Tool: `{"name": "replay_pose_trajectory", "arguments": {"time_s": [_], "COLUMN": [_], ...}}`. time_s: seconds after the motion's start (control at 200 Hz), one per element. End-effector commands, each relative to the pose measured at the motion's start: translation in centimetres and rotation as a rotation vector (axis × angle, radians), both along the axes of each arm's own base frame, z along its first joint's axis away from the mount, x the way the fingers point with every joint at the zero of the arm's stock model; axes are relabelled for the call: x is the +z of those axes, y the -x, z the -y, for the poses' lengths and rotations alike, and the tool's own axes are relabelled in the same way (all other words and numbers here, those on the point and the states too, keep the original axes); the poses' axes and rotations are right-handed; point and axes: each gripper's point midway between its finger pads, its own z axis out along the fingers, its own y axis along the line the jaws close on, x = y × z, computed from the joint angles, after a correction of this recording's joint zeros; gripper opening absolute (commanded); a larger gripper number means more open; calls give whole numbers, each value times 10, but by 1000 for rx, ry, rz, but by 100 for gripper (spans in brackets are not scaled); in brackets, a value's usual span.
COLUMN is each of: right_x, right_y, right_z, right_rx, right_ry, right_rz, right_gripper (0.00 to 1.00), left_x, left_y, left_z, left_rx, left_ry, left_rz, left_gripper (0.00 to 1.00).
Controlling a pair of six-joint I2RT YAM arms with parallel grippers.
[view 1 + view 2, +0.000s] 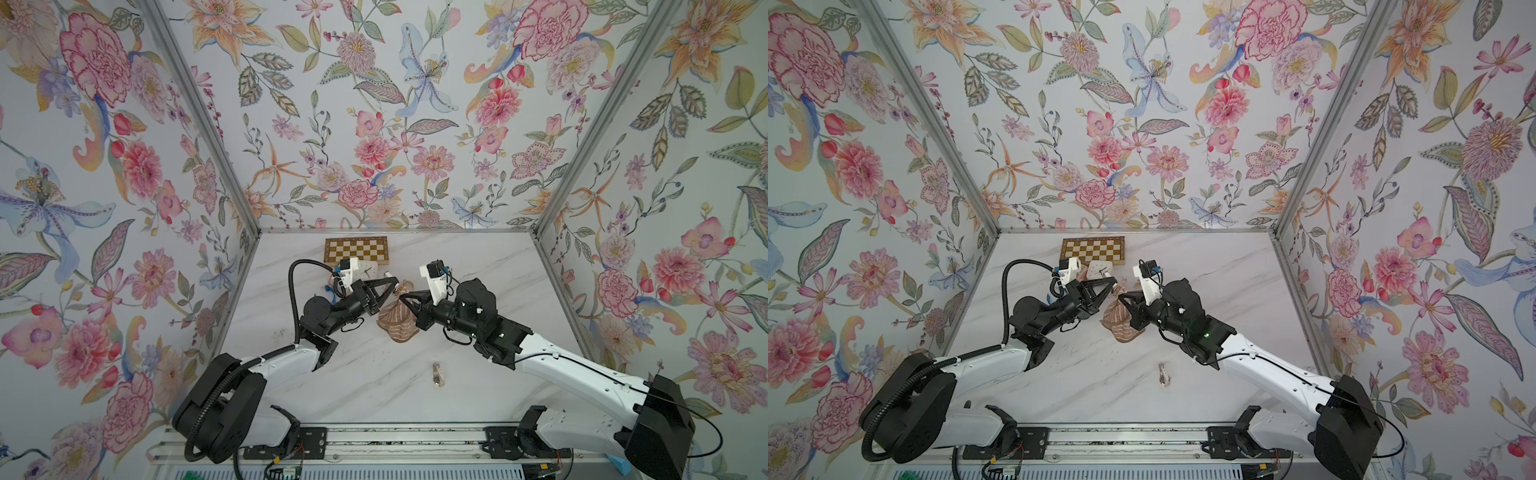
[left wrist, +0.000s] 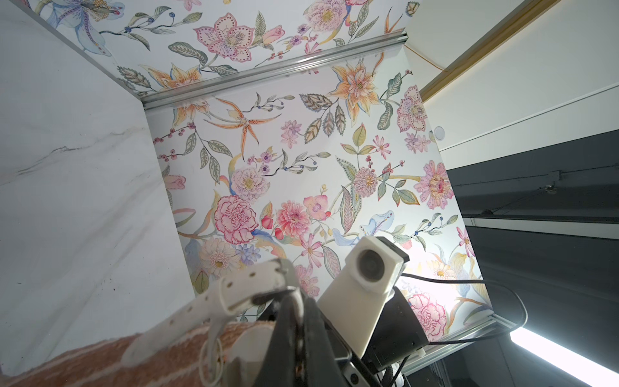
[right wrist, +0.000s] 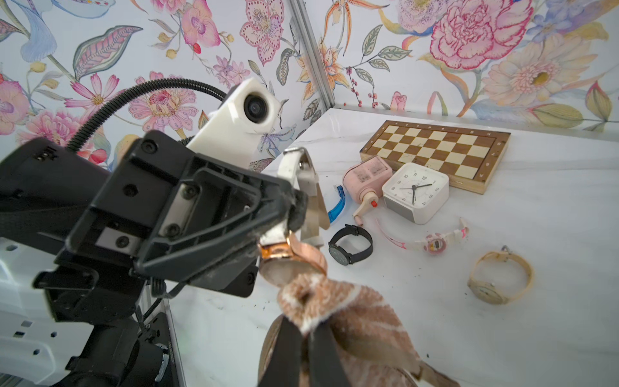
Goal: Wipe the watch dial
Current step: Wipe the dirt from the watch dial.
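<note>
1. A chessboard (image 1: pixel 356 250) (image 1: pixel 1093 250) is noted at the 12 o'clock edge of the table (image 1: pixel 374 386) in both top views. A white alarm clock (image 3: pixel 415 191) is set at its 6 o'clock.
2. In the right wrist view a pink crank sharpener (image 3: pixel 366 181) is seen just beside the clock. A blue strap (image 3: pixel 336 204), a black watch (image 3: pixel 350 244), a pink-and-white child's watch (image 3: pixel 435 246) and a cream watch (image 3: pixel 499 278) are laid apart on the table. In the top views most of these are covered by the arms.
3. The rose-gold watch (image 3: pixel 294 258) is held above the table's middle. It is clamped by the left gripper (image 3: pixel 291 214) at its white strap (image 3: pixel 298 167), next to the case.
4. The right gripper (image 3: pixel 301 341) is clenched on a striped brown cloth (image 3: pixel 351 308). The cloth's bunched end is pressed against the watch at the dial (image 3: pixel 276 272).
5. The table is white and marble-veined, with dark specks. Floral wallpaper (image 1: pixel 374 124) covers three walls between aluminium posts. A rail (image 1: pixel 374 436) runs along 6 o'clock.
6. The dial is largely hidden by the cloth. A small pale object (image 1: pixel 437 374) at the cloth's 6 o'clock is not identified. Whether the cloth reaches the table cannot be told.
</note>
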Motion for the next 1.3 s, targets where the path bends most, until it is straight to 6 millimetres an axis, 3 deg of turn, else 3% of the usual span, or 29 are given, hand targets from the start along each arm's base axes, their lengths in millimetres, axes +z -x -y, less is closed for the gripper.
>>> {"name": "replay_pose_trajectory", "arguments": {"time_s": [0.0, 0.32, 0.415, 0.681, 0.821, 1.091, 1.171, 1.296], "right_x": [22, 60, 56, 18, 25, 66, 62, 35], "right_y": [0, 5, 5, 2, 2, 6, 5, 3], "right_z": [0, 1, 1, -7, -7, -3, -2, -3], "right_rx": [-7, 3, 0, 6, 8, 11, 6, 2], "right_ry": [-62, -92, -83, -55, -60, -82, -70, -39], "right_rz": [37, 103, 100, 23, 33, 114, 116, 76], "right_gripper": [0, 0, 0, 0, 0, 0, 0, 0], "left_x": [12, 10, 9, 14, 12, 9, 9, 9], "left_y": [7, 5, 5, 6, 6, 4, 4, 3], "left_z": [-2, -2, -1, -1, -1, 1, 1, 2], "left_rx": [-7, -5, -5, -8, -7, -6, -8, -15], "left_ry": [7, 7, 7, 6, 0, 0, 1, 3], "left_rz": [60, 61, 59, 67, 66, 61, 63, 62], "left_gripper": [0, 0, 0, 0, 0, 0, 0, 0]}}
